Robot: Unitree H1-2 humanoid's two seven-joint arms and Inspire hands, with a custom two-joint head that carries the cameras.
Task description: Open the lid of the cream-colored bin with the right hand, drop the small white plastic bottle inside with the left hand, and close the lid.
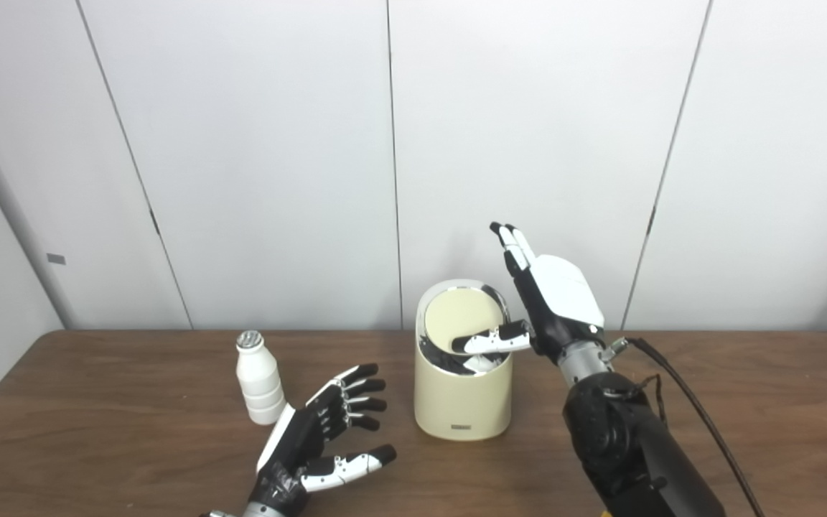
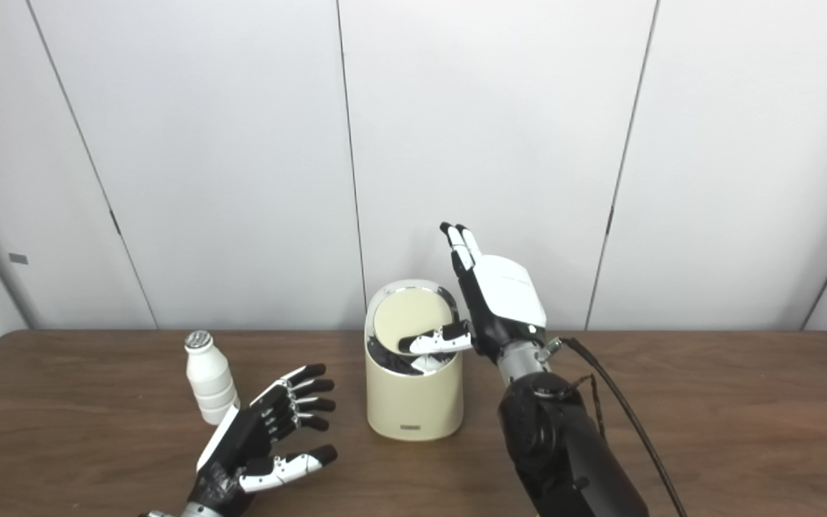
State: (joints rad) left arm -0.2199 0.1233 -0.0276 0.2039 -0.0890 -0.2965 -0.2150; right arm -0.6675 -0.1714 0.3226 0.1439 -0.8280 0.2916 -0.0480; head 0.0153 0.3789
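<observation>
The cream-colored bin (image 1: 463, 406) stands on the wooden table near its middle. Its round lid (image 1: 459, 317) is shut, with a shiny rim at the front. My right hand (image 1: 543, 301) is beside the bin on the right, fingers pointing upward and close together, with the thumb reaching over the bin's front rim. The small white plastic bottle (image 1: 259, 379) with a silver cap stands upright left of the bin. My left hand (image 1: 324, 438) hovers open just right of the bottle, fingers spread, holding nothing.
The brown table (image 1: 97, 445) runs across the whole view, backed by white wall panels. A black cable (image 1: 701, 416) trails from my right wrist over the table's right side.
</observation>
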